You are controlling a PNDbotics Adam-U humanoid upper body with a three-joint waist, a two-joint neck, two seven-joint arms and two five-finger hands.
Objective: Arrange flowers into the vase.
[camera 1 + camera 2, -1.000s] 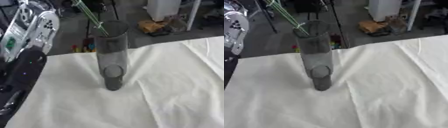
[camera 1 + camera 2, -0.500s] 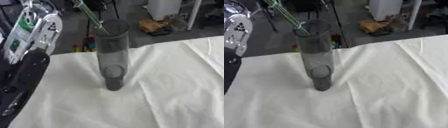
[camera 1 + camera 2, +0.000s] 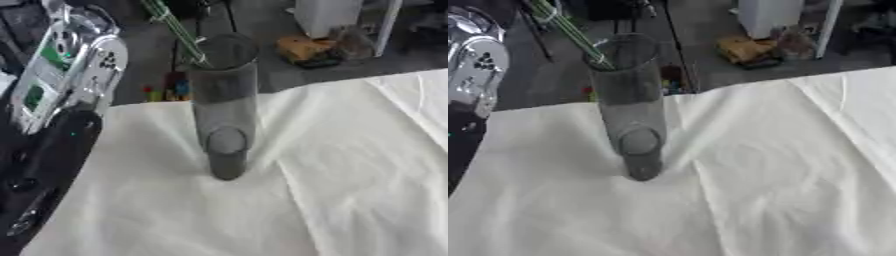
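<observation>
A tall clear glass vase (image 3: 226,115) stands upright on the white cloth (image 3: 350,180), left of centre. Thin green flower stems (image 3: 175,27) lean into its mouth from the upper left and run out of the top of the picture; no blooms show. My left arm (image 3: 70,70), silver above and black below, rises along the left edge beside the vase, apart from it. Its hand lies beyond the top of both views. Neither view shows the right arm or hand.
The cloth-covered table's far edge runs just behind the vase. Beyond it on the floor are small coloured things (image 3: 166,92), a yellow object (image 3: 306,50) and a white cabinet (image 3: 328,15). Wrinkled cloth stretches to the right and front.
The silver part of my left arm has edged slightly right and downward. The vase and the stems stand as before.
</observation>
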